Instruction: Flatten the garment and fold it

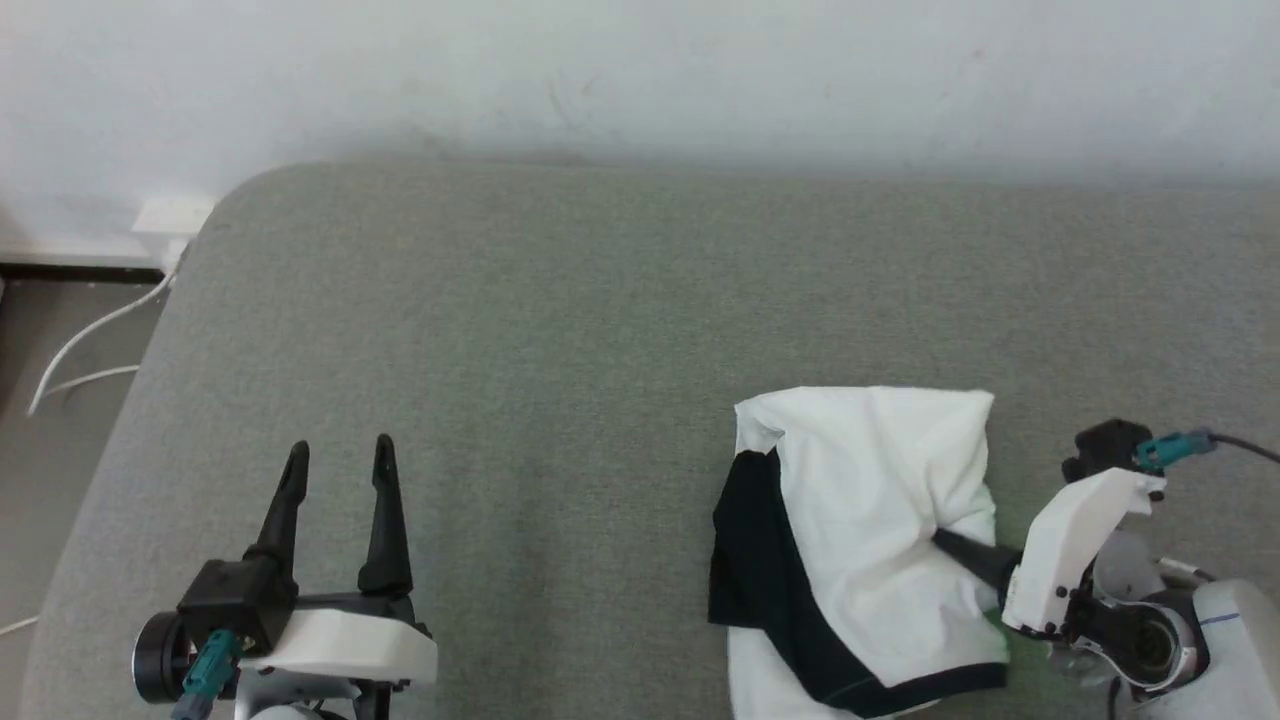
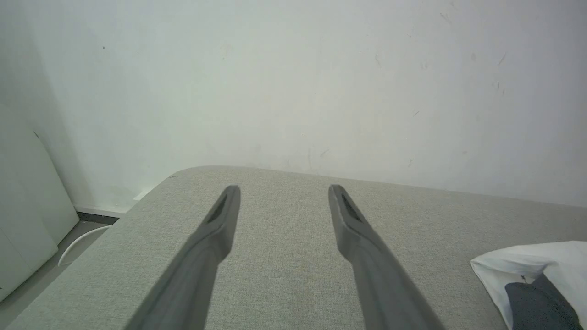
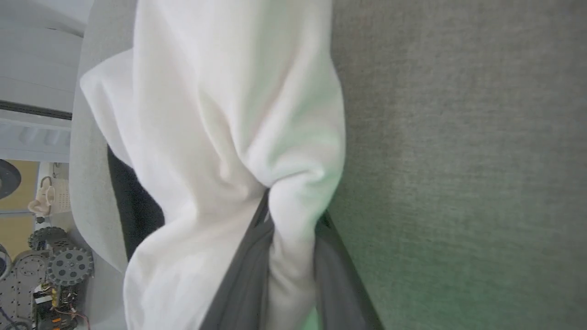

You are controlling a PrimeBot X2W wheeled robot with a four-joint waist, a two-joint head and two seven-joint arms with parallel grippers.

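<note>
Right wrist view: shirt fold pinched, ready to spread

Right gripper (image 3: 293, 211) is clenched on a bunched white fold of the shirt (image 3: 220, 114), with cloth squeezed between both fingers. The shirt lies crumpled at the near right of the grey cushion (image 1: 560, 330), a black sleeve turned over its left side. To flatten it well, the pull should probably go outward, low and slow, so the fold does not slip. A second hold on the opposite side would help. Left gripper (image 1: 335, 455) rests well apart, fingers spread and empty. Beyond, the cushion runs on to a wall (image 1: 640, 70). A cable (image 1: 90, 345) at far left looks like no obstacle.
</note>
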